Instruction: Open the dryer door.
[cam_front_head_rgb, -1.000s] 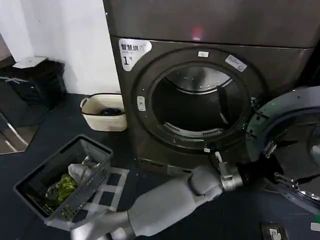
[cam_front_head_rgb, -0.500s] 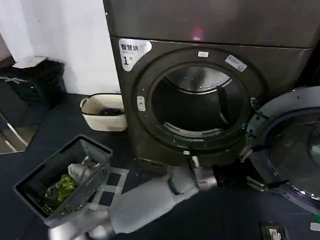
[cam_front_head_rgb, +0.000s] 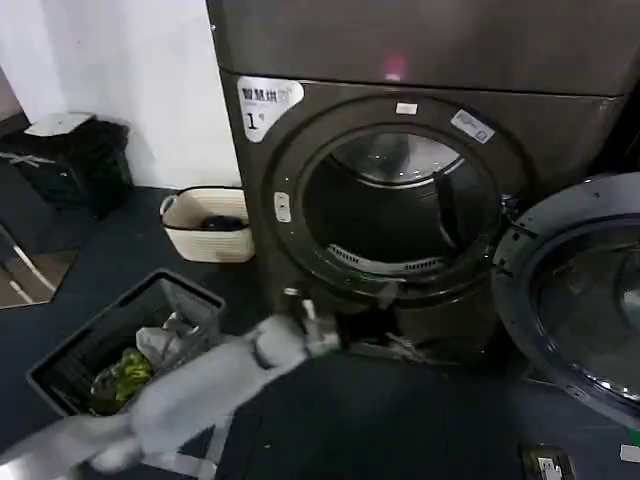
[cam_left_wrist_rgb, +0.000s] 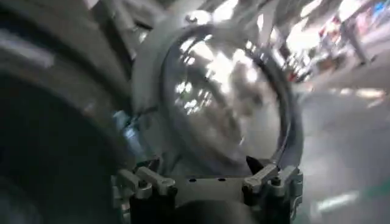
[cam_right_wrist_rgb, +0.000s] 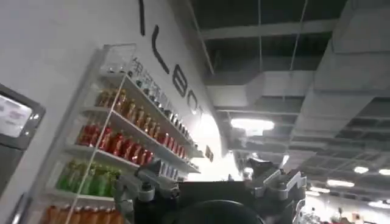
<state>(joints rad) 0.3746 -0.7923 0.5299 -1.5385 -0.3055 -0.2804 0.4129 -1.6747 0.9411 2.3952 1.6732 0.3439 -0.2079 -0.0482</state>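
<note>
One dryer door (cam_front_head_rgb: 575, 290) ajar, left claw (cam_left_wrist_rgb: 207, 176) empty

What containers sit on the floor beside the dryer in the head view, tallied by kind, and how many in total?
Cream basket, by the dryer's left side: 1
Dark grey laundry basket, holding clothes: 1
Black bin, against the white wall: 1
Total: 3
</note>
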